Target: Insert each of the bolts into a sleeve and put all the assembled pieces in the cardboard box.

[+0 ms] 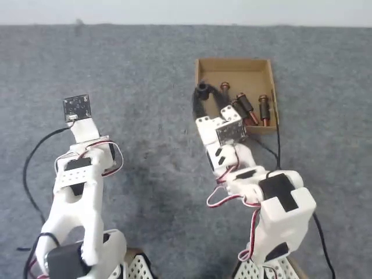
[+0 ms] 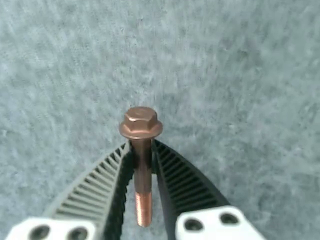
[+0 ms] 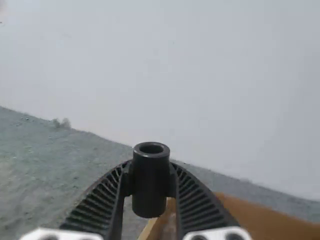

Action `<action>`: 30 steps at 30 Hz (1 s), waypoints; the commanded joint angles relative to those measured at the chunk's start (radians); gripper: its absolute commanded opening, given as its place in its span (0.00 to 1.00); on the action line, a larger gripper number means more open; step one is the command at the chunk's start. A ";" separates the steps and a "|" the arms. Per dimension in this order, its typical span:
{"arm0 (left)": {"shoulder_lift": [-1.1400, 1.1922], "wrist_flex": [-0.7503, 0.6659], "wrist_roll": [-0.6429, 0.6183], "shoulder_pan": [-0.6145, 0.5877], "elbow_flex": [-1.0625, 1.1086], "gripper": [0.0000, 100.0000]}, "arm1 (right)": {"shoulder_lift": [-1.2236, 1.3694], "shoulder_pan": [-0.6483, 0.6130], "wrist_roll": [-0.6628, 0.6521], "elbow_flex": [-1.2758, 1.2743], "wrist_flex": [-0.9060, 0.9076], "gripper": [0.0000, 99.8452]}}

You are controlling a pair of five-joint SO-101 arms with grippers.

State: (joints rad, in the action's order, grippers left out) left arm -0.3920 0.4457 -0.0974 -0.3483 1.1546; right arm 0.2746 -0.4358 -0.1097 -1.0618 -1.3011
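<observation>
With assembled copper-and-black pieces (image 1: 251, 110) in the brown cardboard box (image 1: 233, 60), the left claw (image 2: 142, 150) pinches a copper hex bolt (image 2: 141, 123) and the right claw (image 3: 150, 172) a black tubular sleeve (image 3: 150, 185), not yet joined.

We see a grey carpet (image 1: 157, 87) spread wide in the high view, meeting a white wall (image 1: 174, 10) along its twelve o'clock edge.
</observation>
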 commanded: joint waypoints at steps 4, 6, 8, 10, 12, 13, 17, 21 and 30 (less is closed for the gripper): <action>-0.054 -0.034 -0.005 0.000 -0.015 0.01 | -0.130 -0.085 0.104 -0.144 -0.007 0.01; -0.054 -0.034 -0.005 0.000 -0.015 0.01 | -0.203 -0.105 0.137 -0.209 -0.002 0.01; -0.054 -0.034 -0.005 0.000 -0.015 0.01 | -0.265 -0.120 0.146 -0.269 -0.002 0.01; -0.054 -0.034 -0.005 0.000 -0.015 0.01 | -0.314 -0.133 0.147 -0.325 -0.002 0.01; -0.054 -0.034 -0.005 0.000 -0.015 0.01 | -0.352 -0.134 0.149 -0.376 -0.002 0.01; -0.054 -0.034 -0.005 0.000 -0.015 0.01 | -0.369 -0.134 0.149 -0.399 -0.002 0.01; -0.054 -0.034 -0.005 0.000 -0.015 0.01 | -0.423 -0.133 0.149 -0.479 -0.010 0.01; -0.055 -0.034 -0.005 0.000 -0.015 0.01 | -0.476 -0.134 0.149 -0.549 -0.012 0.01; -0.063 -0.075 -0.011 0.023 -0.061 0.01 | -0.489 -0.145 0.150 -0.608 0.001 0.01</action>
State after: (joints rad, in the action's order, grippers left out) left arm -0.3920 0.4350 -0.0990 -0.3483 1.1546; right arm -0.1964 -0.5631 0.0315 -1.6494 -1.2981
